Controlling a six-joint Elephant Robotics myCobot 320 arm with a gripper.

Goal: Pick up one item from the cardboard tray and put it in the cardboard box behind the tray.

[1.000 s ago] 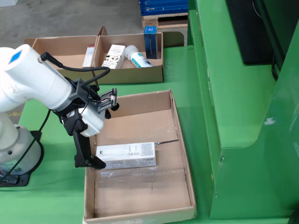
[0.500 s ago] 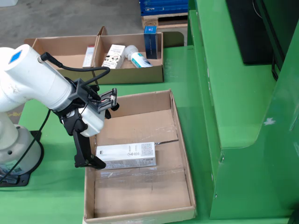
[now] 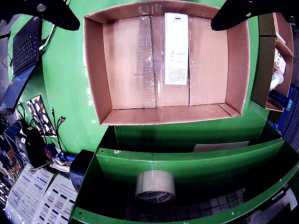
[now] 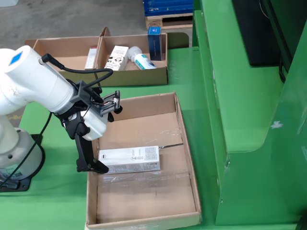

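In the standing view, going left to right, the white robot arm comes first, its black fingers hanging over the left wall of the large open brown cardboard box on the green bench. The fingers are spread wide and grip nothing. Just right of the lower fingertip lies the long white rectangular carton, flat on the box floor, apart from them. Its long axis runs left to right here; in the riding view the carton runs top to bottom between the fingers. Behind the large box sits the shallow brown cardboard tray holding more items. My worry: the lower fingertip sits close to the box wall, so lifting carelessly could snag and drag the box.
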